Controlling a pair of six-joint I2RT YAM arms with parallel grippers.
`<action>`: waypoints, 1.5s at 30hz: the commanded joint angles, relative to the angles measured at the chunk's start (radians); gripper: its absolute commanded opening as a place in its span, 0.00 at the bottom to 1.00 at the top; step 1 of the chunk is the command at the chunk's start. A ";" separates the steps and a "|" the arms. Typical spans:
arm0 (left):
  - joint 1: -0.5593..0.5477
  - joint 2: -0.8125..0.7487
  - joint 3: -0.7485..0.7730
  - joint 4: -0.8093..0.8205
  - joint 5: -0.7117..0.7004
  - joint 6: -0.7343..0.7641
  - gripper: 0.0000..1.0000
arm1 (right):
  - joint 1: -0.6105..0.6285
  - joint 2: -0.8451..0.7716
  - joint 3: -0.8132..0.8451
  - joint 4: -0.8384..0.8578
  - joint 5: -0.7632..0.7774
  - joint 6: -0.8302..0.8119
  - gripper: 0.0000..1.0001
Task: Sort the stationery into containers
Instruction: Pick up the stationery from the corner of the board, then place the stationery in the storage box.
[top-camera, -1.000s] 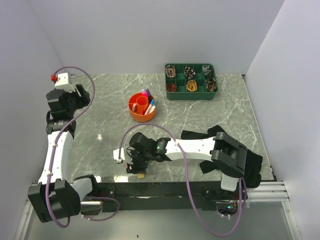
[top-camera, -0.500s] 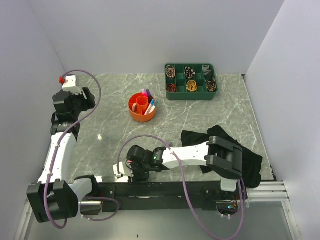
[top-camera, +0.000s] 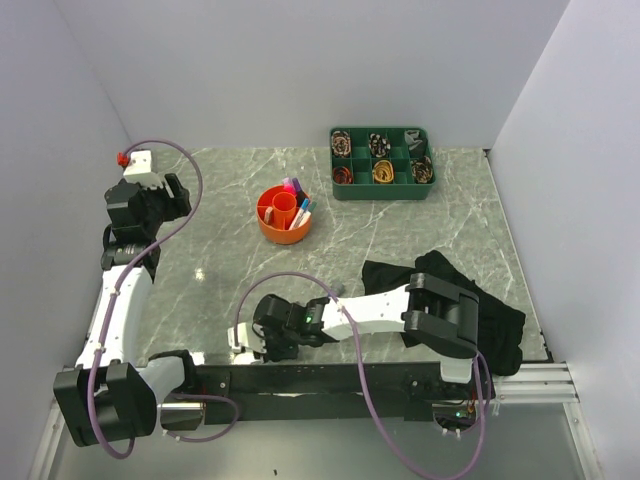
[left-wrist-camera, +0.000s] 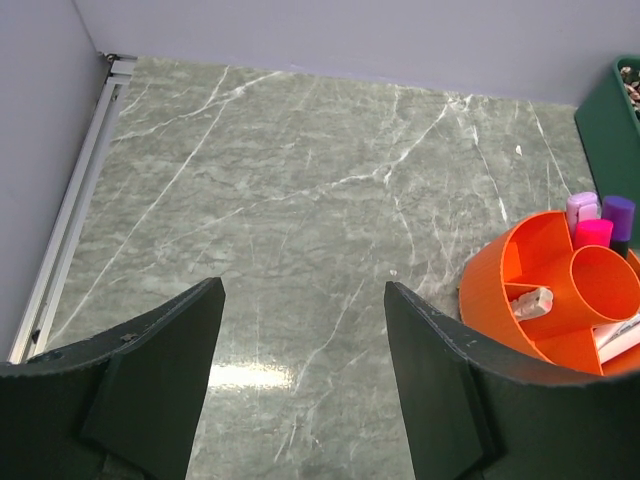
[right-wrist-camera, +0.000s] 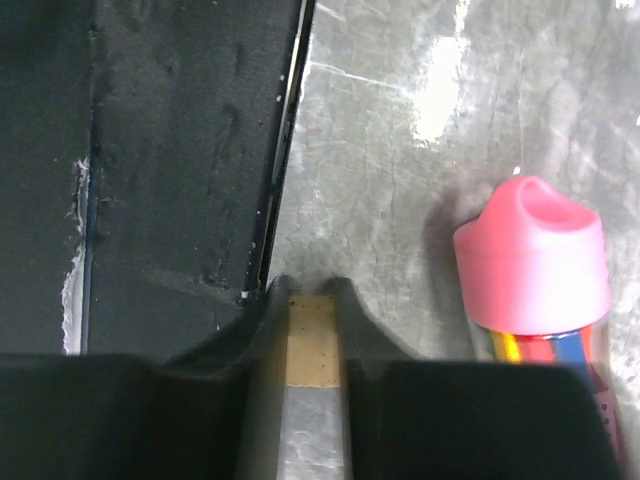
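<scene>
Here the right gripper (right-wrist-camera: 313, 300) is down at the table's near edge, beside the black mounting strip (right-wrist-camera: 170, 170); its fingers (right-wrist-camera: 272, 305) are pressed against both sides of a small beige eraser (right-wrist-camera: 312, 340), pinching it, presumably to lift it for sorting; the wrist sits low and flat because the eraser is thin. Just beside it lies a pink-capped tube (right-wrist-camera: 533, 265) with coloured items showing through its clear body; it is not gripped. The orange organiser (top-camera: 284, 215) stands well apart, mid-table, with pens already upright in its far sections and one small pale piece in a near compartment (left-wrist-camera: 531, 299). The left gripper (left-wrist-camera: 300, 370) hangs above bare marble near the organiser, jaws spread and holding nothing, apparently kept out of the way. The green ribbon tray (top-camera: 381, 163) and black cloth (top-camera: 500, 322) lie off to the right.
</scene>
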 joint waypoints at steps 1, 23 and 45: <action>-0.004 -0.018 0.038 -0.013 0.005 0.017 0.72 | -0.011 0.001 -0.016 -0.060 0.040 -0.018 0.02; 0.014 -0.059 0.107 -0.347 0.324 0.073 0.71 | -0.467 0.057 0.760 -0.370 -0.176 -0.254 0.00; 0.140 -0.014 0.208 -0.513 0.354 0.176 0.70 | -0.571 0.199 0.797 -0.143 -0.342 -0.130 0.00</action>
